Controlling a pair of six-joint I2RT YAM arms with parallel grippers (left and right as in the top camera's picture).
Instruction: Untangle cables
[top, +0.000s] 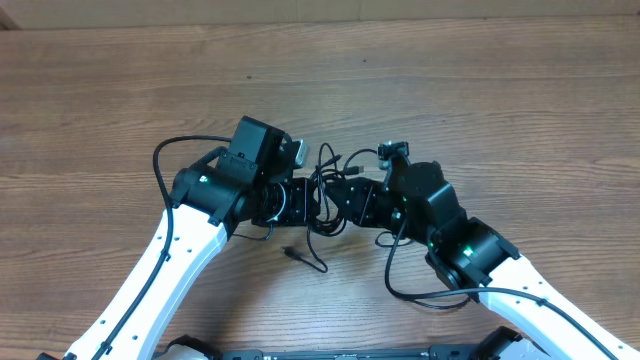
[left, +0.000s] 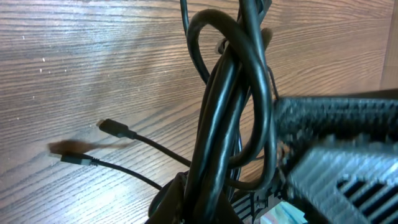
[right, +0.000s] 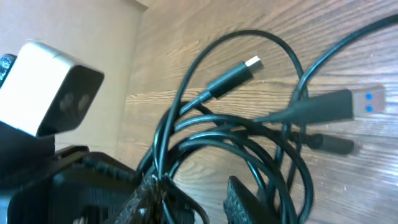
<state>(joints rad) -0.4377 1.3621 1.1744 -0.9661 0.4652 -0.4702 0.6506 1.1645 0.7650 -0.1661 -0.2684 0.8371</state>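
On the wooden worktop, the left arm and right arm met at the middle of the overhead frame. The cables sat between them as one dark knot, so the untangling looked barely begun. The left hand was clenched, apparently on the bundle, whose crossed loops filled the centre of its wrist view. Whether the right hand gripped the cords or merely touched them could not be told. One strand trailed free toward lower centre, ending in a small plug. In the right wrist view a blue-tipped plug lay clear at the upper right. The loops were yet to be separated.
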